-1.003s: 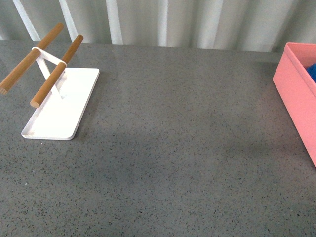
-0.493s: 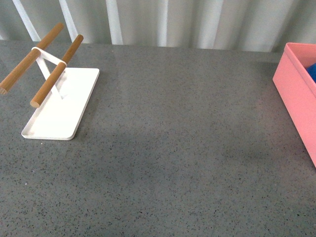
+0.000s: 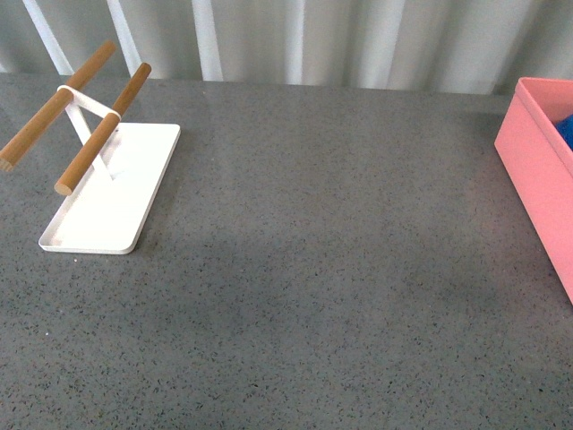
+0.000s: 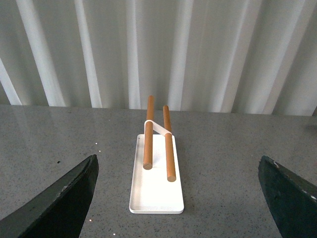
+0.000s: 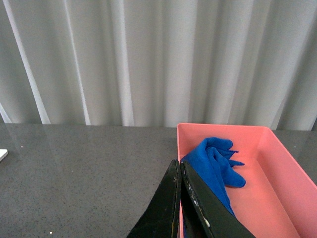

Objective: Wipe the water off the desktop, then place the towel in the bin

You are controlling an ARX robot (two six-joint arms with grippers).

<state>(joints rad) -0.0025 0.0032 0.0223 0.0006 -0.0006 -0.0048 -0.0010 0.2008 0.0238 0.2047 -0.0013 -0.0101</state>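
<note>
A: Item one, surface?
B: The desktop, dark grey with fine speckles, slightly glossy. It fills the front view. Pale pleated curtains hang along its far edge.

A: Item two, container?
B: The bin, salmon-pink, rectangular, smooth straight walls, thin rim. It stands at the right edge of the desktop and is cut off by the frame in the front view. The right wrist view shows its interior.

A: Item three, cloth?
B: The towel, bright blue, crumpled in folds, lies inside the bin against its left wall. In the front view only a small blue patch shows over the rim.

A: Item four, other fixtures?
B: The white rack, a flat tray base carrying two wooden bars on a white support. It stands far left on the desktop, well apart from the bin.

A: Item five, grippers?
B: The left gripper, fingers spread wide, holds nothing and points at the rack. The right gripper has its fingers pressed together with nothing between them, just beside the near left corner of the bin. Neither arm appears in the front view.
</note>
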